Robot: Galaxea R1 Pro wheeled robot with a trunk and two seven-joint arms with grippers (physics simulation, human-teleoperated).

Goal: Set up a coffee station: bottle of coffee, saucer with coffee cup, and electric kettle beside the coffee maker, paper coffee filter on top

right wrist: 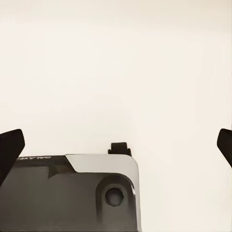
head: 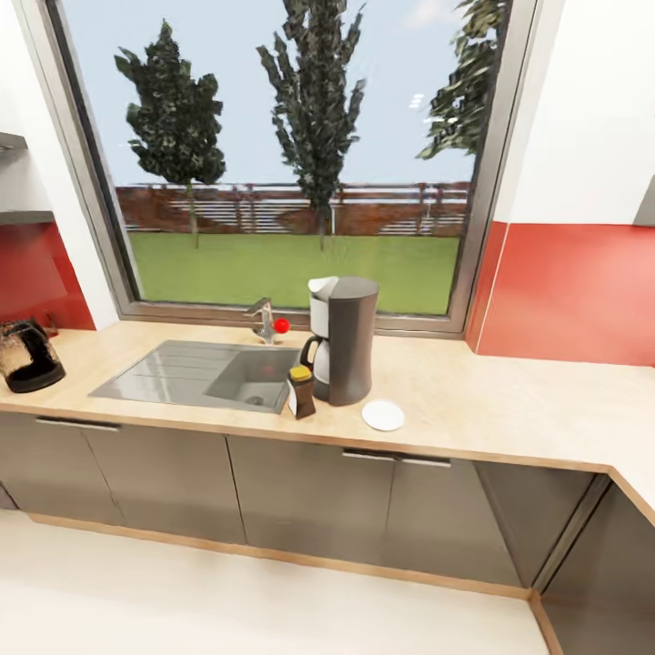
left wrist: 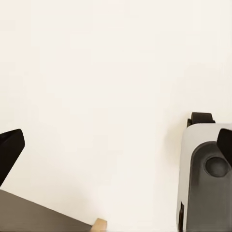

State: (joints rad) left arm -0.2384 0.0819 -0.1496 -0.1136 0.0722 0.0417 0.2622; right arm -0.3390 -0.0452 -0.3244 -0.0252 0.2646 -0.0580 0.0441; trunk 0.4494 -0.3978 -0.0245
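Note:
On the kitchen countertop (head: 518, 400) the coffee maker (head: 348, 341) stands upright before the window, dark-bodied with the white paper coffee filter on its top. The bottle of coffee (head: 301, 391) touches its left front side. The white saucer (head: 383, 415) lies bare just right of it. Far left on the same worktop sits the electric kettle (head: 27, 357). The coffee cup is out of view. My left gripper (left wrist: 116, 147) and right gripper (right wrist: 116, 145) are both open over pale floor, holding nothing.
A grey sink (head: 196, 375) with a faucet (head: 263, 320) lies left of the coffee maker. Grey cabinets (head: 309, 496) run below, turning a corner at the right. The robot's base (right wrist: 72, 193) shows beneath the grippers.

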